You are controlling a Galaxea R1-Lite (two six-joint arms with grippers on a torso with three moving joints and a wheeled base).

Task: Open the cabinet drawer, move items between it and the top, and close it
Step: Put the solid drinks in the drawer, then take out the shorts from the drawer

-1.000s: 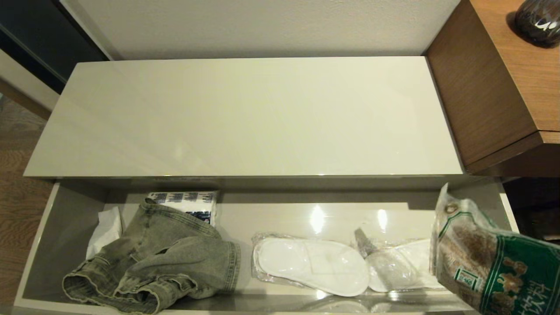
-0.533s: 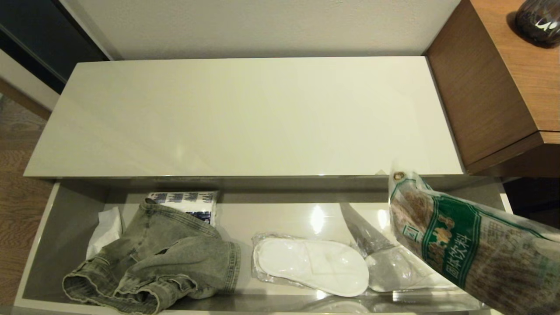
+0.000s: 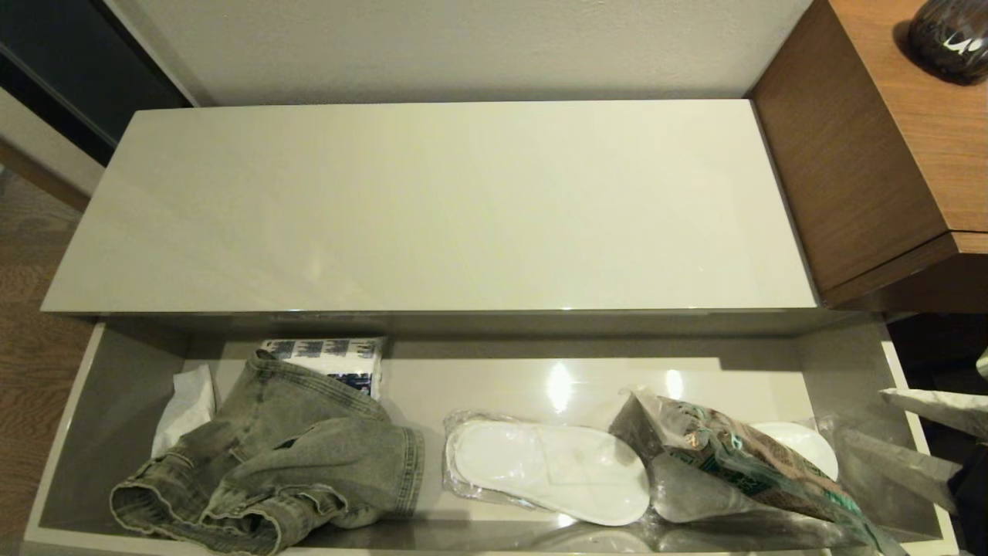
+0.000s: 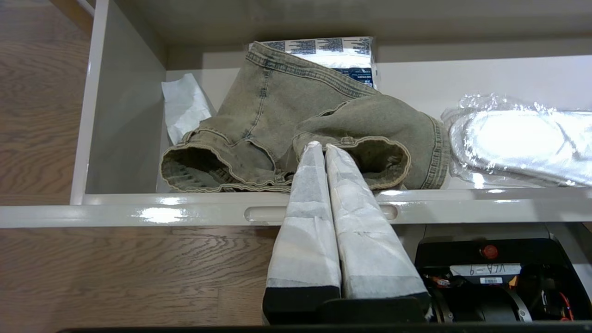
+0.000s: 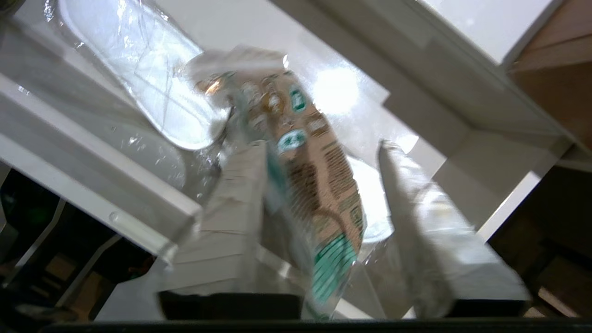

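Note:
The cabinet drawer (image 3: 108,417) stands pulled out below the glossy cream top (image 3: 432,208), which is bare. The clear food bag with the green band (image 3: 733,463) lies in the drawer's right part, partly on a wrapped slipper. My right gripper (image 3: 861,415) is open at the drawer's right end; in the right wrist view the food bag (image 5: 319,185) runs between its spread fingers (image 5: 240,194), loose. The grey-green denim garment (image 3: 293,455) is crumpled at the drawer's left. My left gripper (image 4: 322,145) is shut and empty, over the drawer's front rail before the denim garment (image 4: 300,120).
Two white slippers in clear plastic (image 3: 552,467) lie mid-drawer. A white-and-blue tissue pack (image 3: 328,357) and white paper (image 3: 185,401) sit behind the denim. The taller brown desk (image 3: 864,154) with a dark vase (image 3: 949,35) borders the right. A handle slot (image 4: 263,213) shows in the front rail.
The food bag, held up at the right a second ago, swung leftwards and dropped into the drawer onto the slipper. My right gripper has opened and drawn back to the right.

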